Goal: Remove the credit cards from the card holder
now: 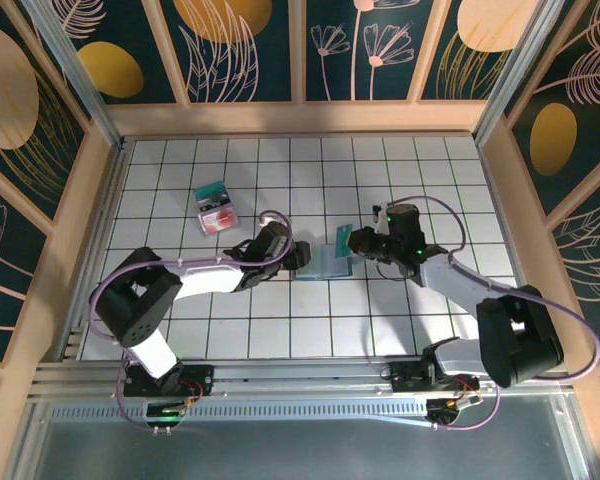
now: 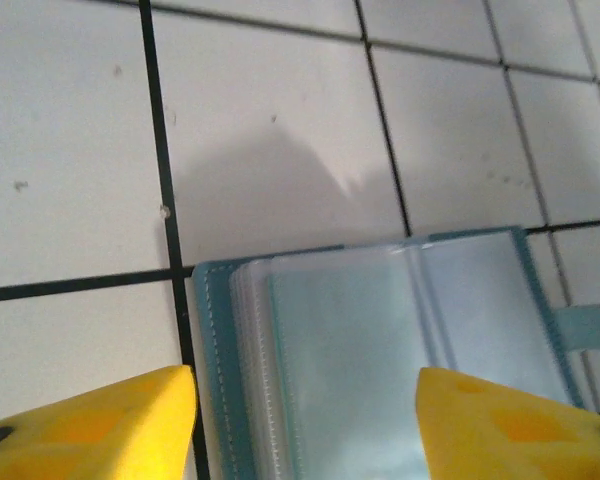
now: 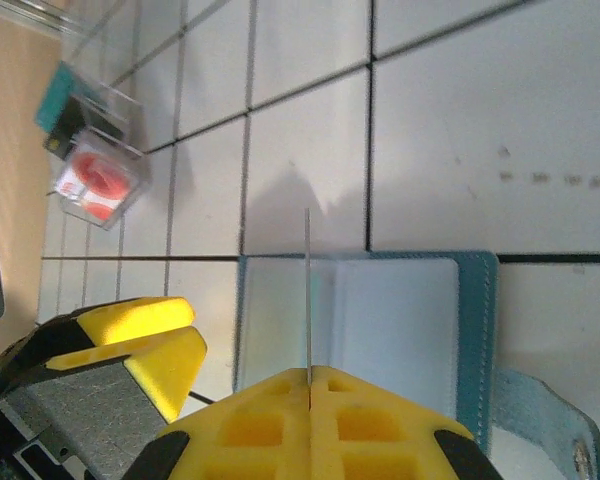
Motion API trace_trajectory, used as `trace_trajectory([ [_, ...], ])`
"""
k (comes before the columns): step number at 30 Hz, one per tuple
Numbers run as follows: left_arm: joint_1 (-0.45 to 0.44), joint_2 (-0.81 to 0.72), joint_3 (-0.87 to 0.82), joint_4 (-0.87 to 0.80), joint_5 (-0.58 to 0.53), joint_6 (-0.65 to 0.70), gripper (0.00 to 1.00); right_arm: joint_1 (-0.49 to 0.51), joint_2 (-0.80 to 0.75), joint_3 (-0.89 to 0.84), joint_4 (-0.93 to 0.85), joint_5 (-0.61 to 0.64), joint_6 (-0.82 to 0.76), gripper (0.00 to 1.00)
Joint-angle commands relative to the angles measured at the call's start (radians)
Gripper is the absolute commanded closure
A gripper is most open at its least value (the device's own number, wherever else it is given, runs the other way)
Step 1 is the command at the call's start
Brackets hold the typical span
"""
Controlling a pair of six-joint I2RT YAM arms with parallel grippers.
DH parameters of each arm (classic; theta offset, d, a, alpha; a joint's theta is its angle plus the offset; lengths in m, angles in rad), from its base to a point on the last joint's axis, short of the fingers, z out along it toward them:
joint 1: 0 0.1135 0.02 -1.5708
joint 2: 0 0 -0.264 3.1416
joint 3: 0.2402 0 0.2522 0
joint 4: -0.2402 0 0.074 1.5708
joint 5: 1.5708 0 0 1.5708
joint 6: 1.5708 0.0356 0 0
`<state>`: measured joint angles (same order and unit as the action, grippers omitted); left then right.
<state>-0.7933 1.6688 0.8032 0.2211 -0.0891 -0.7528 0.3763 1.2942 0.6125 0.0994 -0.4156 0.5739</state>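
My top camera looks down from high behind at the whole white tiled table (image 1: 380, 170). Both wrist cameras sit close above one grey-blue soft card holder (image 2: 380, 350).

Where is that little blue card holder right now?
In the top view the card holder lies open near the middle of the tiled table, between the left gripper and the right gripper, which pinches a teal credit card.
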Motion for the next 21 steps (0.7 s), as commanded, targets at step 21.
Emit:
trace_trajectory([
  [21, 0.093, -0.399, -0.072, 0.308, 0.323, 0.138, 0.08, -0.005, -0.275, -0.094, 0.491, -0.317, 0.003, 1.00],
])
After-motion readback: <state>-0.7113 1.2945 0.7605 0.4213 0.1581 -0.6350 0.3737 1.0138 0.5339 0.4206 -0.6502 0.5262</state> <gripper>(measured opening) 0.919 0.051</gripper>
